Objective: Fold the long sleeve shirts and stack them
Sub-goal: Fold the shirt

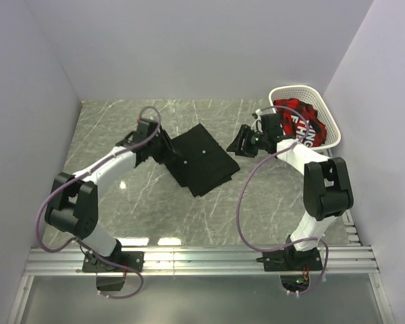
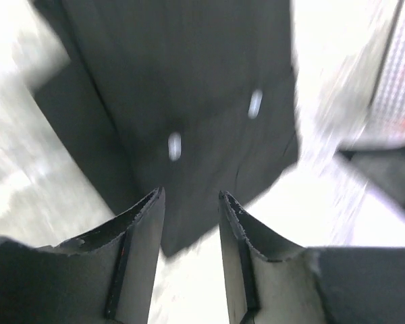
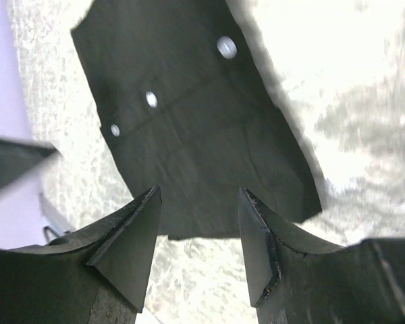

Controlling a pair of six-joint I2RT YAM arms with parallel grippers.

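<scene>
One long sleeve shirt [image 1: 201,160] lies folded into a black rectangle in the middle of the table, small white buttons facing up. My left gripper [image 1: 165,146] sits at its left edge, jaws apart with nothing between them. In the left wrist view the shirt [image 2: 189,101] lies just beyond the left gripper [image 2: 191,196]. My right gripper [image 1: 239,142] hovers off the shirt's right corner, open and empty. The right wrist view shows the shirt [image 3: 189,128] ahead of the right gripper [image 3: 199,192], whose fingertips are clear of the cloth.
A white basket [image 1: 293,89] stands at the back right, holding a red and black garment [image 1: 300,121]. Walls close in the table on the left, back and right. A metal rail [image 1: 202,260] runs along the near edge.
</scene>
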